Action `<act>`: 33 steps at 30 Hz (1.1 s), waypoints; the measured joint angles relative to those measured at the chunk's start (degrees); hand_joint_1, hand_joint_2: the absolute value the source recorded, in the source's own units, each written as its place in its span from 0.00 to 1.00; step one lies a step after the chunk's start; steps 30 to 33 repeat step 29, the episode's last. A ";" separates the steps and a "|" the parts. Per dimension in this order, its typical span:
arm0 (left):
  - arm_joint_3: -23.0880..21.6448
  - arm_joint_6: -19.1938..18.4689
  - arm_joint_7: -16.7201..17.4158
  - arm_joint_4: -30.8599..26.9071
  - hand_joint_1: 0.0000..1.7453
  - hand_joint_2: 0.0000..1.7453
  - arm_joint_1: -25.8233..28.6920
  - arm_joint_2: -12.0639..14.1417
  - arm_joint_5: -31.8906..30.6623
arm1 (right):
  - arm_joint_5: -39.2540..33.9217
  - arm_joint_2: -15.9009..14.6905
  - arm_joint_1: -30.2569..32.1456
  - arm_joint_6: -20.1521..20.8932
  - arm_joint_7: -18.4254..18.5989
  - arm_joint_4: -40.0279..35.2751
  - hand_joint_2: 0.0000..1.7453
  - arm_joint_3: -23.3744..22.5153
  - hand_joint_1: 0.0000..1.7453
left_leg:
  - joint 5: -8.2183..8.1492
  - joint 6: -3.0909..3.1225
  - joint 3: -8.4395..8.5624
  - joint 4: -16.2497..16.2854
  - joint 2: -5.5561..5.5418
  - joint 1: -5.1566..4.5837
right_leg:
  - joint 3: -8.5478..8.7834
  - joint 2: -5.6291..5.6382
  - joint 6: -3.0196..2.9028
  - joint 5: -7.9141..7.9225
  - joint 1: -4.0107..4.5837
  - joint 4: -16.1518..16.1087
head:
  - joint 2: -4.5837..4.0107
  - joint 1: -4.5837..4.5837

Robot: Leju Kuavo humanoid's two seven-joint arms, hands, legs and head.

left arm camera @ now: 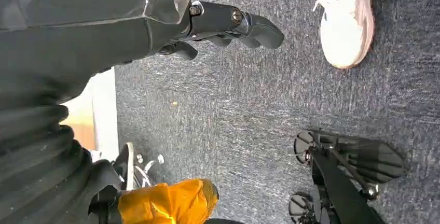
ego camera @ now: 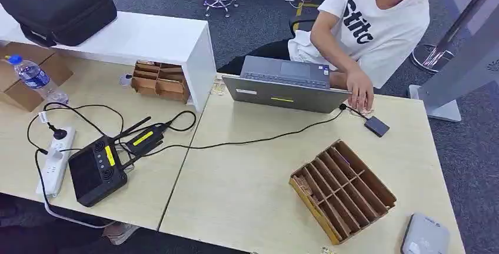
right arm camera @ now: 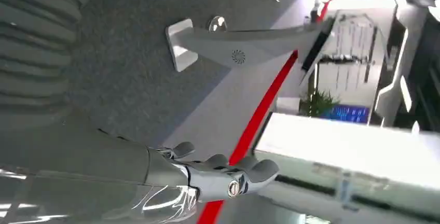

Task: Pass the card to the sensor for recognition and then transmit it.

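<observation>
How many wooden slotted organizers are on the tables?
2. One organizer lies flat on the right table, in front of the laptop. The other stands beside the white shelf on the left table. More may be hidden.

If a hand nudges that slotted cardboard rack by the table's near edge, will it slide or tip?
The rack looks like thin cardboard, so probably light and quick to slide on the smooth table. It lies low and wide, so tipping seems unlikely. Its thin dividers may bend if pressed.

One laptop (ego camera: 286,83), two slotted wooden racks (ego camera: 342,190) (ego camera: 160,80), one water bottle (ego camera: 34,76), one power strip (ego camera: 56,160).
</observation>
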 joint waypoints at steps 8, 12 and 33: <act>0.31 -0.02 -0.48 0.00 0.00 1.00 -0.12 0.15 0.02 | -4.47 0.04 3.45 2.16 -0.61 7.80 1.00 -9.15 0.00 | -0.05 0.01 0.10 -0.01 0.32 0.00 | -0.03 0.30 -0.01 0.00 0.00 0.02 | 0.00 0.00; 0.35 -0.02 -0.63 0.00 0.00 1.00 -0.10 0.17 -0.33 | -2.90 0.04 3.59 -6.90 0.16 11.76 1.00 -11.44 0.00 | -0.05 0.01 0.16 -0.01 0.29 0.02 | -0.02 0.25 -0.01 -0.01 0.02 0.01 | 0.00 0.02; 0.35 -1.49 -1.14 0.00 0.00 1.00 -0.03 0.68 -1.44 | -11.33 -0.72 3.63 -16.64 -6.14 44.54 1.00 -18.13 0.00 | -0.05 0.01 0.18 -0.03 0.41 0.01 | 0.07 0.38 -0.02 -0.01 0.01 0.03 | 0.00 0.00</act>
